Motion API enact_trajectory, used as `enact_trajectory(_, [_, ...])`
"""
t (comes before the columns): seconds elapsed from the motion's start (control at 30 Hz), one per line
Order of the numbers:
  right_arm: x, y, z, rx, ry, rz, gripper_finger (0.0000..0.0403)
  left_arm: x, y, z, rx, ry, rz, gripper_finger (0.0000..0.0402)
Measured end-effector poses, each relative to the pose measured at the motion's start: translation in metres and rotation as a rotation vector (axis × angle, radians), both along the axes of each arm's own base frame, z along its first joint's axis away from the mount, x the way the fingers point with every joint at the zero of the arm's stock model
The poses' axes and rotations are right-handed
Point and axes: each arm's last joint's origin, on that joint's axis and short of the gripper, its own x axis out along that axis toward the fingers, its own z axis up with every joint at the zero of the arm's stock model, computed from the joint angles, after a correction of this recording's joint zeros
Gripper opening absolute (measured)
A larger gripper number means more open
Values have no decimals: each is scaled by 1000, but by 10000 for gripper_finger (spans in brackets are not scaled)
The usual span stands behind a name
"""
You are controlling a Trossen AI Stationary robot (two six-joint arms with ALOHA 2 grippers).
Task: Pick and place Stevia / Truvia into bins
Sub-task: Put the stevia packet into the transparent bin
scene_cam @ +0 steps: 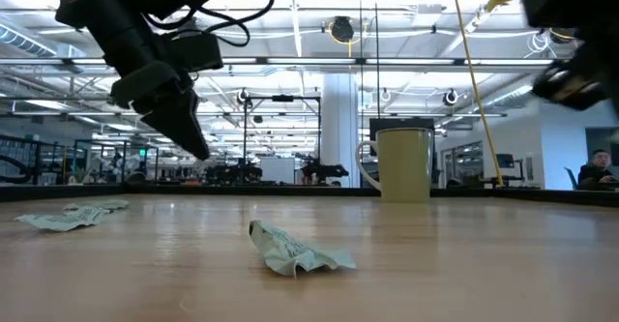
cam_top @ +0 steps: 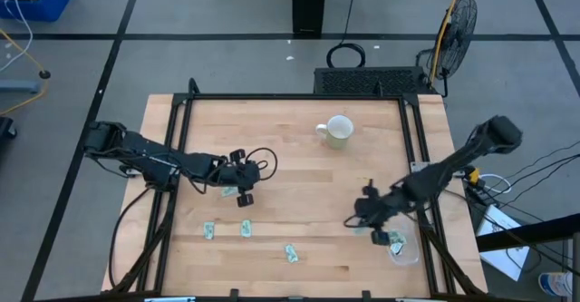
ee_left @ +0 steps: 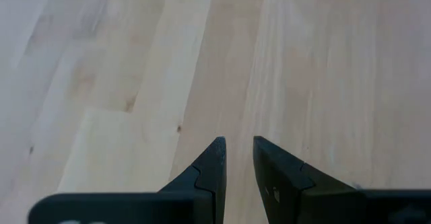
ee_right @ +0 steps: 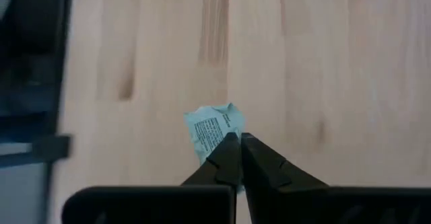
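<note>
Item 1. Right claw [ee_right: 238, 138]: dark two-fingered claw, fingers pinched together on the edge of a small pale green and white paper sachet [ee_right: 214, 131], which juts out past the fingertips, crumpled, above the pale wooden plank surface [ee_right: 337, 62]. In the high view this claw [cam_top: 374, 236] sits near the right front corner of the surface, just beside the clear plastic tub.

Item 2. Clear, see-through plastic tub with rounded corners [cam_top: 405, 248]: at the right front edge of the surface, partly under the right arm. A greenish sachet [cam_top: 397, 246] shows inside it.

Item 3. Left claw [ee_left: 238, 150]: dark fingers set a narrow gap apart, nothing between them, pointed at bare wood. In the high view it [cam_top: 245, 198] hangs over the left half of the surface, with one sachet [cam_top: 227, 191] just beside it.

Item 4. Loose sachets on the surface, front left area, well apart from the right claw: one [cam_top: 208, 231], a second [cam_top: 246, 228], a third [cam_top: 291, 253] nearer the front middle. The low view shows a crumpled one [scene_cam: 295, 249] in the foreground and another [scene_cam: 68, 216] at the left.

Item 5. White mug with a handle [cam_top: 337, 131]: upright, toward the back of the surface, well apart from both claws.
</note>
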Motion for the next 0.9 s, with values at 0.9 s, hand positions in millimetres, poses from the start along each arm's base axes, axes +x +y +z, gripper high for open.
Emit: enact_trajectory(0.9, [-75,11,-1,77,641,-560,10,20,10,17,110,-221,-88,81])
